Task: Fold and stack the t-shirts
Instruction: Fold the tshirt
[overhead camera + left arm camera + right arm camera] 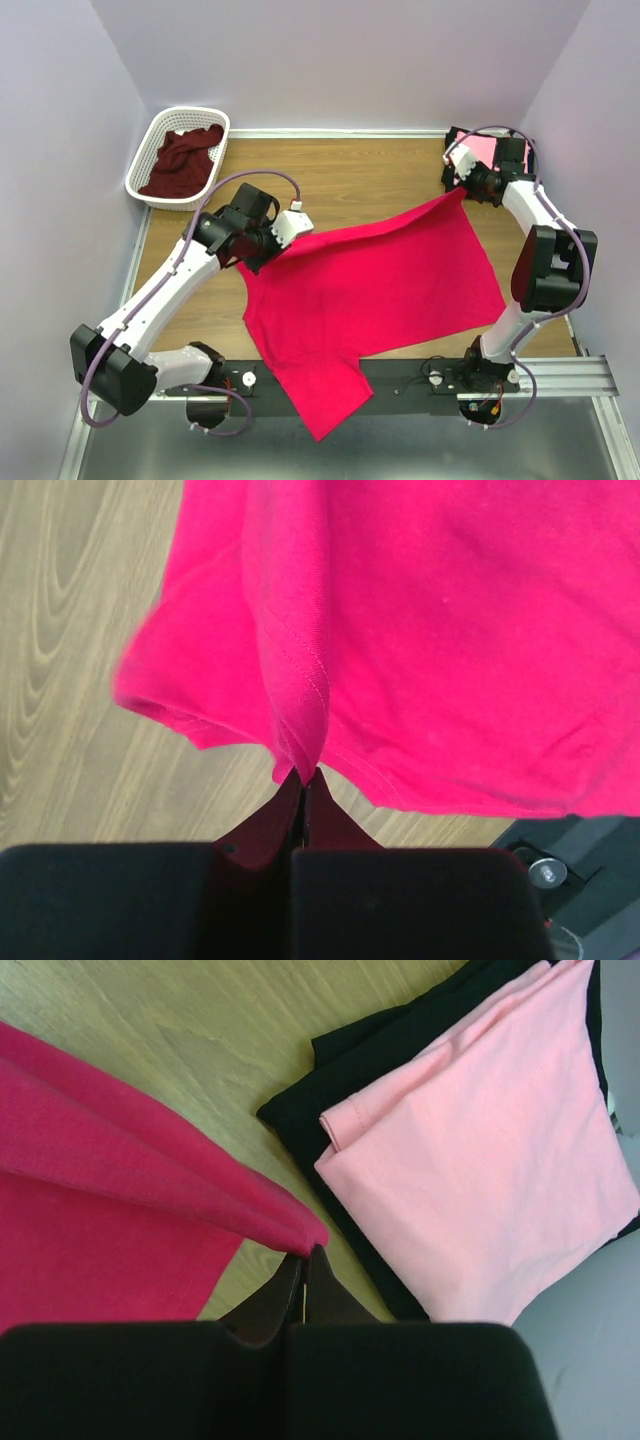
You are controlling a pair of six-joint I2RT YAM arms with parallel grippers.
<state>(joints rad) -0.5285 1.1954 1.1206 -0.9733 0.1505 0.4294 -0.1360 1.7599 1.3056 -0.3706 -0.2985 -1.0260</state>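
Note:
A crimson-red t-shirt [370, 290] lies spread across the middle of the wooden table, one sleeve hanging over the near edge. My left gripper [268, 248] is shut on its left edge [300, 750]. My right gripper [466, 190] is shut on its far right corner [300, 1232]. A folded light pink t-shirt [480, 1160] lies on a folded black t-shirt [370, 1050] at the far right corner, also seen from above [480, 150]. A dark maroon t-shirt [183, 160] sits in the white basket [150, 145].
The white lattice basket stands at the far left corner. Lavender walls close in the table [350, 170] on three sides. A metal rail [570, 375] with the arm bases runs along the near edge.

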